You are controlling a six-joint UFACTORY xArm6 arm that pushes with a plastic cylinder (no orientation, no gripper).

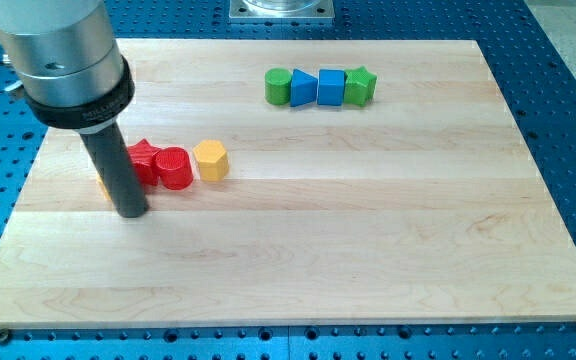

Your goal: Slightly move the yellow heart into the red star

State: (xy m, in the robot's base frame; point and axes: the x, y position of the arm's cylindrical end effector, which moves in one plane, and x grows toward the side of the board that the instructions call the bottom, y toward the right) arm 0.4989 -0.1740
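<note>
My tip (pixel 133 212) rests on the wooden board (pixel 368 220) at the view's left. The rod hides most of the yellow heart; only a thin yellow sliver (pixel 102 187) shows at the rod's left edge. The red star (pixel 144 155) lies just right of the rod and behind it, partly covered by it. I cannot tell whether the heart touches the star. The tip stands just below both blocks.
A red cylinder (pixel 174 168) touches the red star's right side, and a yellow hexagon (pixel 211 160) sits beside it. Near the view's top a green cylinder (pixel 279 87), blue triangle (pixel 303 89), blue cube (pixel 330 87) and green star (pixel 360 86) stand in a row.
</note>
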